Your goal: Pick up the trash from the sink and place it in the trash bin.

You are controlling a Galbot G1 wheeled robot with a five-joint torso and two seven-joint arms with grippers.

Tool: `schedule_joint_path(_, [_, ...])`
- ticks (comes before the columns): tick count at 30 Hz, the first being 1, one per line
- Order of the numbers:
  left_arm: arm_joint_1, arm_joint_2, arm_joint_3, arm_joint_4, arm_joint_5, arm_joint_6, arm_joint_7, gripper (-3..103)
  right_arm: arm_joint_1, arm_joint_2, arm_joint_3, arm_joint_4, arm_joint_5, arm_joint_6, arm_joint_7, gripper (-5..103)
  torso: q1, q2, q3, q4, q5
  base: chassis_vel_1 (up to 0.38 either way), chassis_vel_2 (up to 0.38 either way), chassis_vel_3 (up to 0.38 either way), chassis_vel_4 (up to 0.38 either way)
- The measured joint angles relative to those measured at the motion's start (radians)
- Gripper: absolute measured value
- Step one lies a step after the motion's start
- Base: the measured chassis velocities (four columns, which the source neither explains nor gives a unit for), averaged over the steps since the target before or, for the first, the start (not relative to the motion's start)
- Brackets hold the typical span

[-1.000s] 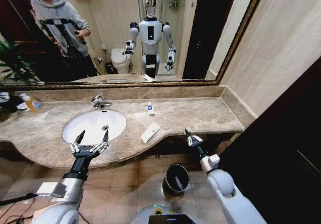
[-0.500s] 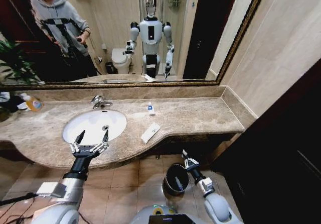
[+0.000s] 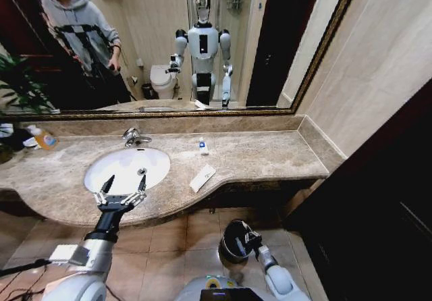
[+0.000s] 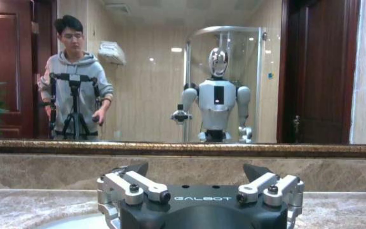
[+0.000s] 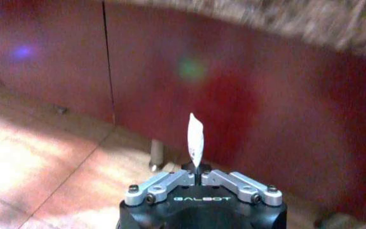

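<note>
Down low, the right gripper (image 3: 250, 239) sits at the rim of the black trash bin (image 3: 233, 237) on the floor tiles, its fingers pinched tight on a thin white packet (image 5: 195, 138) that stands up from between them. The left gripper (image 3: 120, 194) hovers over the front edge of the sink (image 3: 128, 167) with its fingers spread wide and nothing in them. On the marble counter (image 3: 263, 154) a flat white packet (image 3: 202, 177) lies beside the basin and a tiny white-blue tube (image 3: 202, 146) sits nearer the mirror.

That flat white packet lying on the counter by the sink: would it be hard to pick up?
Probably fiddly: the flat white packet lies flush on the marble counter, leaving little edge to pinch. It looks thin, so likely light, perhaps bendy. Flat, it should slide rather than roll.
</note>
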Motion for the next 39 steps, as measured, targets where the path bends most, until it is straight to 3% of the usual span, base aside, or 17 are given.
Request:
schedule_joint_path(6, [0.000,0.000,0.000,0.000,0.000,0.000,0.000,100,0.071,0.043,0.005,-0.158,-0.031,0.016,0.001,1,0.000,0.000,0.000,0.0000,0.0000,0.000,0.000,0.000,0.000])
schedule_joint_path(17, [0.000,0.000,0.000,0.000,0.000,0.000,0.000,100,0.243,0.094,0.037,-0.505,-0.114,0.139,0.028,1,0.000,0.000,0.000,0.0001,0.0000,0.000,0.000,0.000,0.000])
schedule_joint_path(24, [0.000,0.000,0.000,0.000,0.000,0.000,0.000,100,0.259,0.096,0.038,-0.537,-0.136,0.150,0.030,-2,0.000,0.000,0.000,0.0000,0.0000,0.000,0.000,0.000,0.000])
schedule_joint_path(26, [0.000,0.000,0.000,0.000,0.000,0.000,0.000,100,0.261,0.096,0.039,-0.537,-0.135,0.150,0.031,3,0.000,0.000,0.000,0.0000,-0.0001,0.000,0.000,0.000,0.000])
schedule_joint_path(29, [0.000,0.000,0.000,0.000,0.000,0.000,0.000,100,0.258,0.094,0.039,-0.536,-0.132,0.150,0.032,19,0.000,0.000,0.000,0.0000,-0.0001,0.000,0.000,0.000,0.000])
schedule_joint_path(30, [0.000,0.000,0.000,0.000,0.000,0.000,0.000,100,0.258,0.094,0.039,-0.536,-0.132,0.150,0.032,19,0.000,0.000,0.000,0.0000,-0.0001,0.000,0.000,0.000,0.000])
schedule_joint_path(33, [0.000,0.000,0.000,0.000,0.000,0.000,0.000,100,0.257,0.093,0.039,-0.548,-0.133,0.177,0.043,35,0.000,0.000,0.000,0.0000,-0.0001,0.000,0.000,0.000,0.000])
schedule_joint_path(35, [0.000,0.000,0.000,0.000,0.000,0.000,0.000,100,0.256,0.093,0.039,-0.549,-0.133,0.180,0.045,35,0.000,0.000,0.000,0.0000,-0.0001,0.000,0.000,0.000,0.000])
schedule_joint_path(38, [0.000,0.000,0.000,0.000,0.000,0.000,0.000,100,0.248,0.089,0.039,-0.542,-0.133,0.183,0.050,51,0.000,0.000,0.000,-0.0001,0.0000,0.000,0.000,0.000,0.000])
schedule_joint_path(39, [0.000,0.000,0.000,0.000,0.000,0.000,0.000,100,0.245,0.089,0.039,-0.536,-0.132,0.183,0.053,51,0.000,0.000,0.000,-0.0001,-0.0001,0.000,0.000,0.000,0.000])
